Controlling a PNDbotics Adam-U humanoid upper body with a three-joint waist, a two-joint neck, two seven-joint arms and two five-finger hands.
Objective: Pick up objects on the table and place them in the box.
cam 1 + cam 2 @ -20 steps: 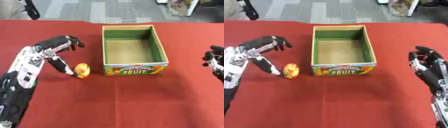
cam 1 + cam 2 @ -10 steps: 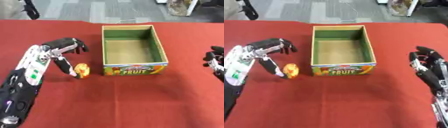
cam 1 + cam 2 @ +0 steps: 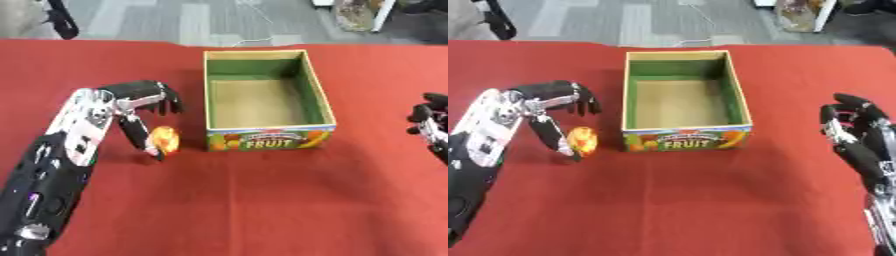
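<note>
left hand (image 3: 122, 102) moved closer — thumb touches orange fruit (image 3: 164, 139) | box (image 3: 312, 95) lengthwise

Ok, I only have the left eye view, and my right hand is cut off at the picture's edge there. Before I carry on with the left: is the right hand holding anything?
Observer: No. The right eye view shows the whole right hand: fingers relaxed, pointing up, nothing in them.
Operator: Is it close to the box?
Observer: It is apart from it. It sits to the right of the box, about level with the box's front wall, with bare red table between them.
Operator: And the arm behind it?
Observer: Its forearm runs down to the view's lower right corner.
</note>
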